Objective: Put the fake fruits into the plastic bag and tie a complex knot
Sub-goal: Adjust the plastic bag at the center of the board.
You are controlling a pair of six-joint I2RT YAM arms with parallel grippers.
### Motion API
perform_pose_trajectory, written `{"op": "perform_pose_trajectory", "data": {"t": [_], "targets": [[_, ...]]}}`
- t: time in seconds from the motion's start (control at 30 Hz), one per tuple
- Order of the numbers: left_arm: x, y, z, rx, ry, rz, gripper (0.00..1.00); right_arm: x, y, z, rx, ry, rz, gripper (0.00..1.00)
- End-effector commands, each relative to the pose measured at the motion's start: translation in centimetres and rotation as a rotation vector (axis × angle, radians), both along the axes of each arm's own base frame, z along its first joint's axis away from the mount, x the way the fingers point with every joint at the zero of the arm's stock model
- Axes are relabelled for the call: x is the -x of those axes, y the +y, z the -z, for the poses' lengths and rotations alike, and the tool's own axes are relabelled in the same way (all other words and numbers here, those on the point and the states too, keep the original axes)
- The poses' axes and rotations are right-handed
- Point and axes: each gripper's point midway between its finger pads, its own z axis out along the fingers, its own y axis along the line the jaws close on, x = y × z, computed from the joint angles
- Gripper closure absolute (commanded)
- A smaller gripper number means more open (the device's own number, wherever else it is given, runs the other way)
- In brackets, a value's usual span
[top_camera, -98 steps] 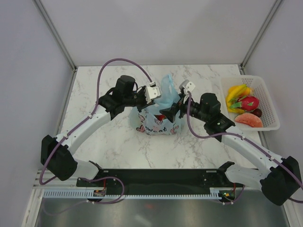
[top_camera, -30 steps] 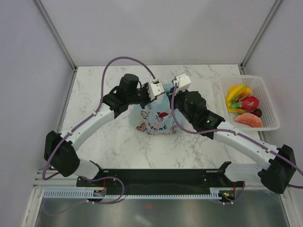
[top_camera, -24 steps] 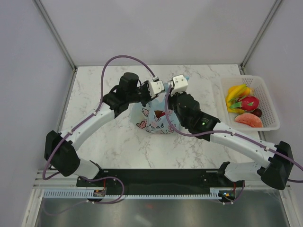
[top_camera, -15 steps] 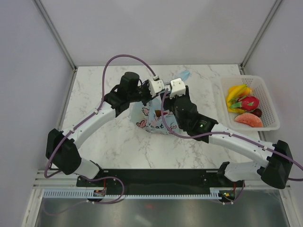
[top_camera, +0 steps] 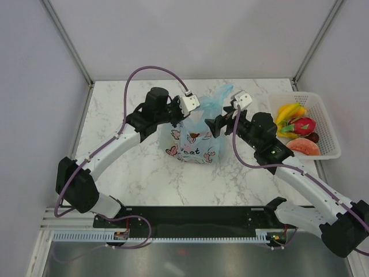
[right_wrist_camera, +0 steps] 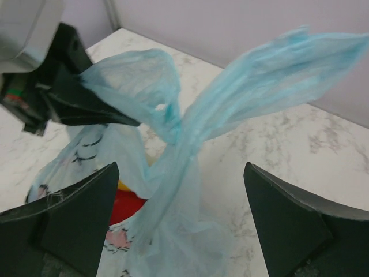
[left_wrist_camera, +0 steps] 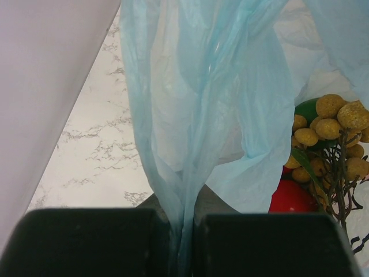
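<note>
Now the left hand [left_wrist_camera: 181, 236] is clamped on one handle of the plastic bag [top_camera: 193, 144] (a tan cluster [left_wrist_camera: 328, 124] inside), while the right hand [right_wrist_camera: 180, 190] gapes wide, gripping nothing.

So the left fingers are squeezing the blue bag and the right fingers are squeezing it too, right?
Not quite. The left fingers are squeezing the blue bag, but the right fingers are wide open and hold nothing. The right wrist view shows the bag's loose handle standing free ahead of them.
</note>
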Motion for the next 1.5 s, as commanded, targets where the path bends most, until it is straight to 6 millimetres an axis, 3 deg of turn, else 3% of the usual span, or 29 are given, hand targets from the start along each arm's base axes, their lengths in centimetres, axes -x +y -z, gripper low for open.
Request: {"op": "perform_pose_trajectory", "data": {"t": [0.0, 0.1, 0.33, 0.43, 0.47, 0.63, 1.0, 1.37, 1.47], "targets": [[-0.9, 0.3, -2.0, 0.044, -0.040, -0.042, 0.98, 3.9, 4.2, -0.8, -0.067, -0.015, -0.354, 0.02], [-1.0, 0.5, -1.8, 0.045, -0.034, -0.048, 0.98, 4.4, 4.2, -0.4, -0.080, -0.006, -0.426, 0.02], [-0.8, 0.4, -2.1, 0.059, -0.034, -0.043, 0.98, 3.6, 1.3, -0.2, -0.176, 0.013, -0.498, 0.02], [-0.6, 0.3, -2.2, 0.064, -0.032, -0.035, 0.98, 3.5, 1.0, -1.2, -0.227, -0.031, -0.568, 0.02], [-0.5, 0.3, -2.2, 0.064, -0.034, -0.030, 0.98, 4.1, 1.3, -1.3, -0.220, -0.026, -0.626, 0.02], [-0.2, 0.3, -2.2, 0.067, -0.032, -0.021, 0.98, 3.1, 1.6, -0.3, -0.197, -0.002, -0.675, 0.02], [0.1, 0.4, -2.8, 0.075, -0.042, -0.011, 0.98, 1.2, 2.3, -0.9, -0.190, 0.005, -0.796, 0.02], [0.1, 0.0, -2.8, 0.080, -0.031, -0.001, 0.98, 1.8, 3.0, -1.3, -0.240, -0.036, -0.919, 0.02], [0.1, 0.0, -2.8, 0.080, -0.028, -0.001, 0.98, 2.1, 3.2, -1.4, -0.243, -0.037, -0.925, 0.07]]}}
